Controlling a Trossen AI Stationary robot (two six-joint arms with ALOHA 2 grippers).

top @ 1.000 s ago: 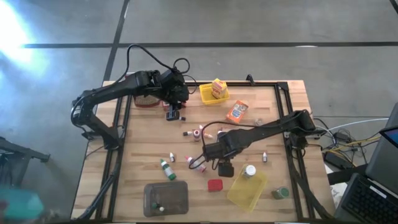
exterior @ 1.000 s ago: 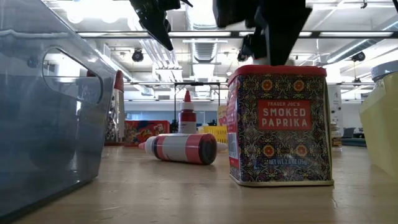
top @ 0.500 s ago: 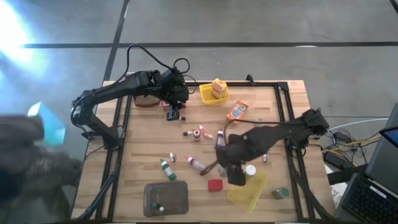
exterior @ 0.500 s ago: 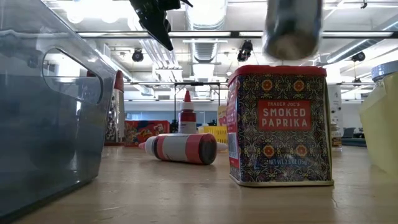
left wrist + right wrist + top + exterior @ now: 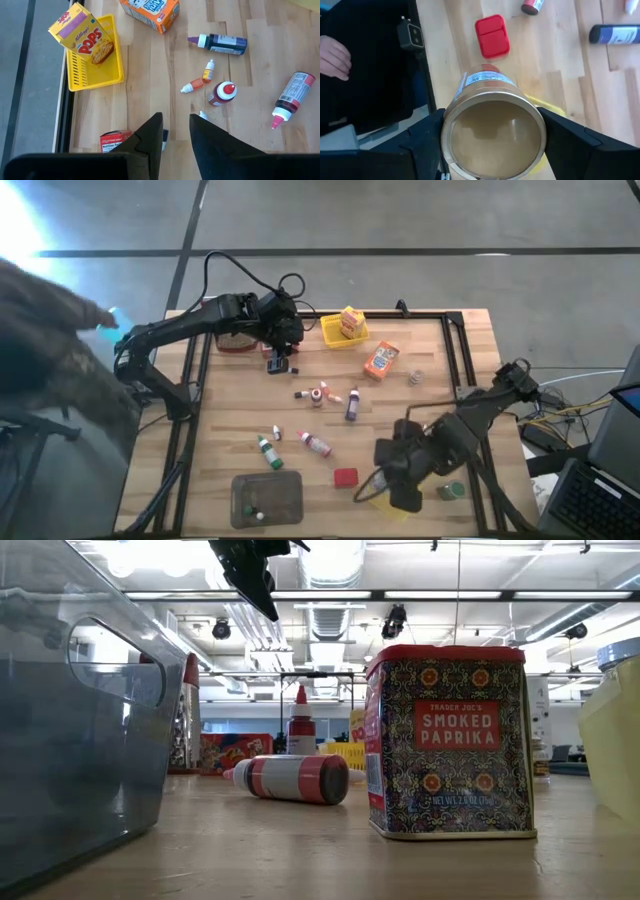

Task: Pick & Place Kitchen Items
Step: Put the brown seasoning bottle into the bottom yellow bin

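Note:
My right gripper hangs over the near yellow basket at the table's near right, shut on a round tin with a gold end. My left gripper hovers at the far left, open by a narrow gap with nothing between its fingers. Loose on the table lie a red paprika tin, a red-and-white bottle, a green-capped bottle, a dark bottle and an orange box. A Pops box stands in the far yellow basket. My right gripper pinches the tin's round wall between its two fingers, one on each opposite side. The fingers come from above, pointing steeply down. The tin is lifted clear above the basket, its gold end turned up toward the wrist.
A grey tray stands at the near edge, left of the paprika tin. A green jar sits at the near right. A person stands blurred beyond the table's left edge, and a hand shows off the near side.
My right gripper has carried the round tin from the middle of the table toward the near right, rising and rolling as it went; it now hangs over the near yellow basket. The person at the left has moved.

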